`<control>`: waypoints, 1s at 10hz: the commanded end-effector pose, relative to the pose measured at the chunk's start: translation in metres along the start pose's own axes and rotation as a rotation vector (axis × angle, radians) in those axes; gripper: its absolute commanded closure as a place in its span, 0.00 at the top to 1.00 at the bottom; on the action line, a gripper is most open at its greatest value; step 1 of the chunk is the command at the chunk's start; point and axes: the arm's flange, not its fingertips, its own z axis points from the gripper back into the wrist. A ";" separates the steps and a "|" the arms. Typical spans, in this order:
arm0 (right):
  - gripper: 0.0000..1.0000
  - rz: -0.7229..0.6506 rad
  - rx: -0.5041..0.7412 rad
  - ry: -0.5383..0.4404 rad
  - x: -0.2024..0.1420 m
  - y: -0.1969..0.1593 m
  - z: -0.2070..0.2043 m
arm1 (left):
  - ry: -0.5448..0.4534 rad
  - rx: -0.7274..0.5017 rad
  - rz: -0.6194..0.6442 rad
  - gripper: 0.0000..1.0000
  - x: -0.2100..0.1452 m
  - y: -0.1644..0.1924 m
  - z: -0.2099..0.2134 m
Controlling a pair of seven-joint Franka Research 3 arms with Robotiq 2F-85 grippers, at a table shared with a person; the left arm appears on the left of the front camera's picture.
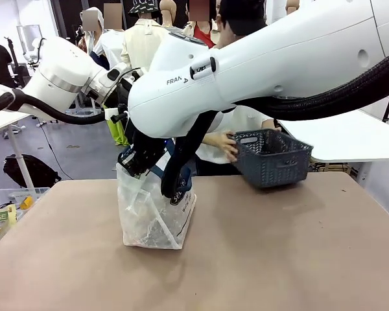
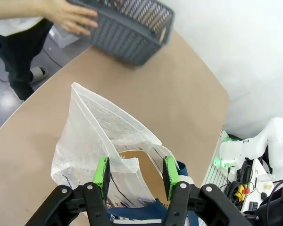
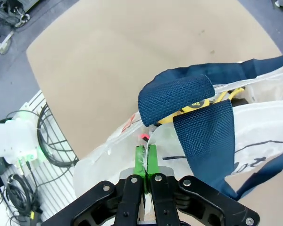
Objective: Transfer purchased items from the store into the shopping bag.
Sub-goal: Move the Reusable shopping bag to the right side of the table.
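worktop: tan-brown, matte, rounded corners;
on worktop: shopping bag, upright, left of centre;
far edge: dark grey lattice basket; person's hand on it; resting or lifted, cannot tell

Our front camera sits low on the robot's side of the table and faces across it; the right arm crosses very near the lens. From the left wrist we look steeply down past the left gripper into the shopping bag close below, with the basket farther off. From the right wrist we look down past the right gripper, hard against the bag's rim. All three views share the bag; the front and left wrist views share the basket and the person's hand.
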 end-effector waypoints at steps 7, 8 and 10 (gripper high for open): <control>0.00 0.017 0.026 0.003 0.006 0.002 -0.008 | -0.100 -0.261 -0.032 0.59 0.003 0.010 0.011; 0.00 0.016 0.027 0.003 0.006 0.002 -0.011 | -0.094 -0.294 -0.037 0.59 0.004 0.010 0.011; 0.00 0.021 0.041 -0.001 0.008 0.002 -0.015 | -0.069 -0.340 -0.041 0.59 0.009 0.010 0.008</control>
